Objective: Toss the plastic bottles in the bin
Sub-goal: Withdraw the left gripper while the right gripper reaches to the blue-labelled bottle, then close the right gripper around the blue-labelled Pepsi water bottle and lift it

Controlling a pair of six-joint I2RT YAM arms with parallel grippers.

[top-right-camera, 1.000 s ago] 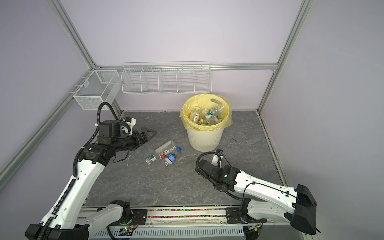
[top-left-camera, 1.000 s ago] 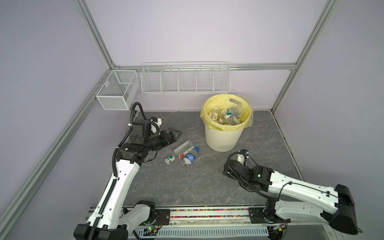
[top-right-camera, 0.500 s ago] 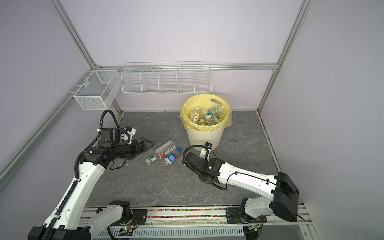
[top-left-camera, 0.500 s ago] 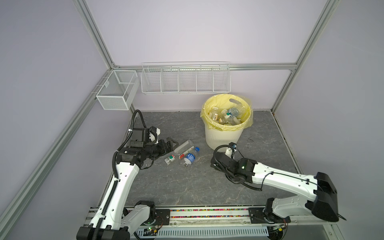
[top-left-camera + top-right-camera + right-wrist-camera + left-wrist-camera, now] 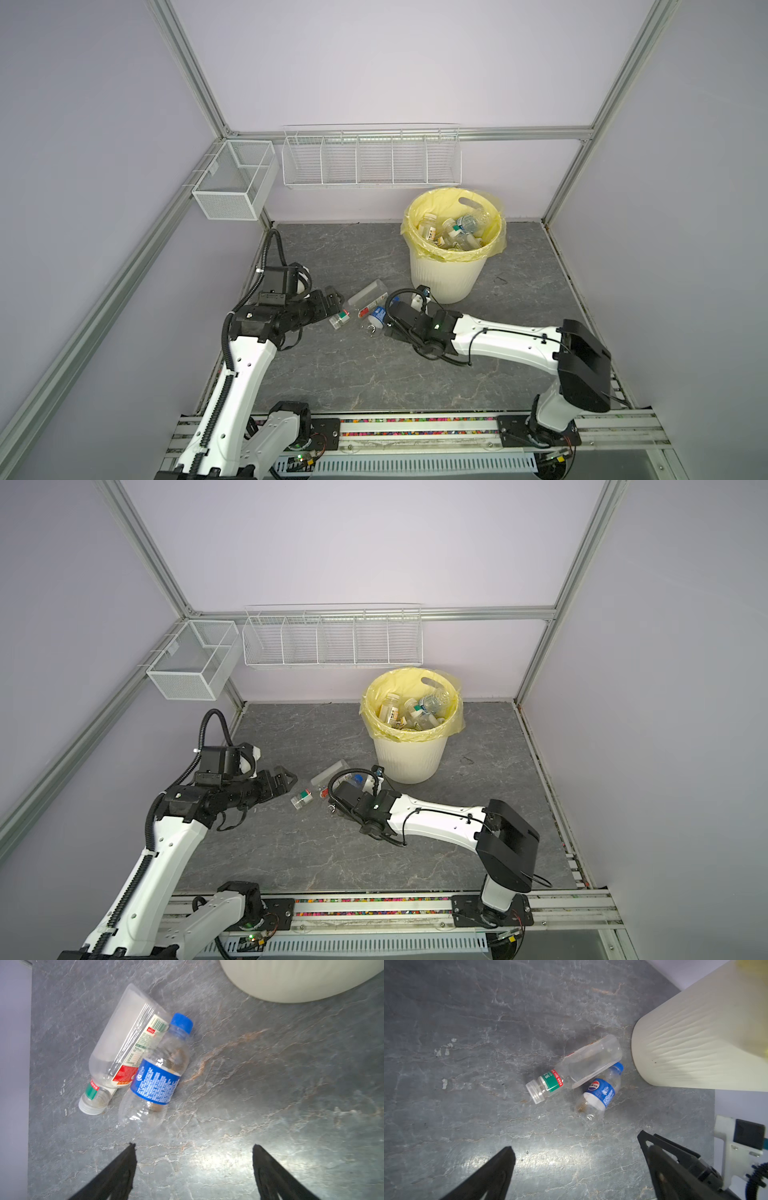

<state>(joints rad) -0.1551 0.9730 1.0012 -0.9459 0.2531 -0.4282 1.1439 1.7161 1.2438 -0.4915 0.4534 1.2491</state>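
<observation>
with left gripper (image 5: 575,1140) and right gripper (image 5: 193,1145) both wide open and empty near the blue-label bottle (image 5: 154,1080) and white-cap bottle (image 5: 124,1043), which lie touching beside the bin (image 5: 444,274), closing in together may make them collide or send a bottle rolling.

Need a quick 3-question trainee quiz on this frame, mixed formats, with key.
1. True or false: the left gripper and the right gripper are both open and empty.
2. How many bottles lie on the table outside the bin? A one, B two, C four.
3. Fill in: the blue-labelled bottle has a ____ cap.

Key: 1 true; 2 B; 3 blue.
</observation>
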